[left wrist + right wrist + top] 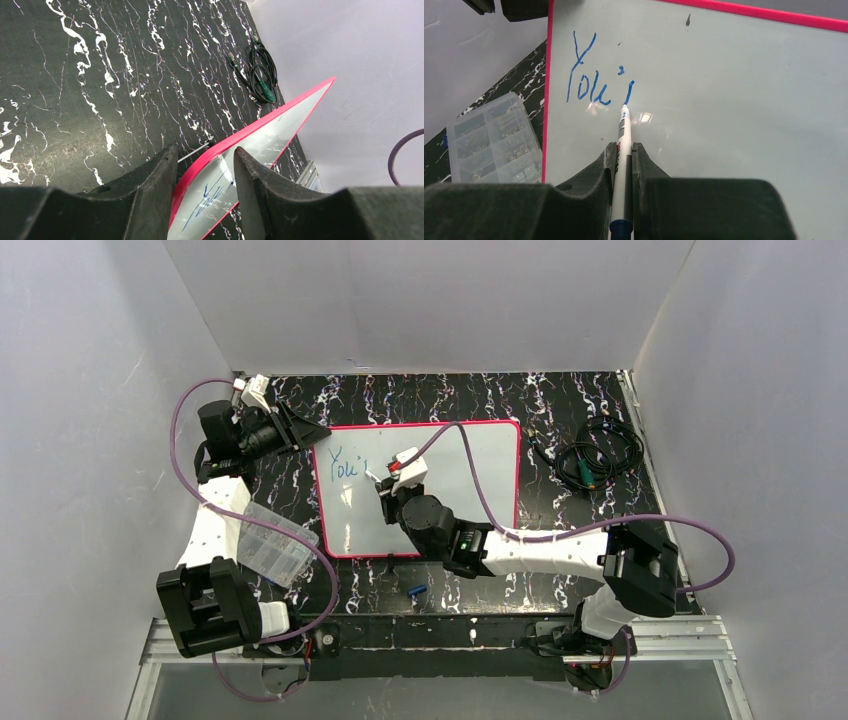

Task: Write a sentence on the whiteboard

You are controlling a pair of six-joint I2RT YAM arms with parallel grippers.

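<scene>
Right gripper (624,152) clamped on a marker (624,132), tip on the whiteboard (734,100).
In the right wrist view, the jaws at lower centre are closed tight on the marker barrel. The blue tip touches the board at the foot of a short stroke just right of the sentence (591,82), which reads "You'" at upper left. In the top view, the whiteboard stands propped up at frame centre on the table (450,395). The left gripper (206,150) stands part open astride the board's upper-left corner, one finger outside the pink frame and one over the white face. A clear box (272,545) lies left of the board.
</scene>
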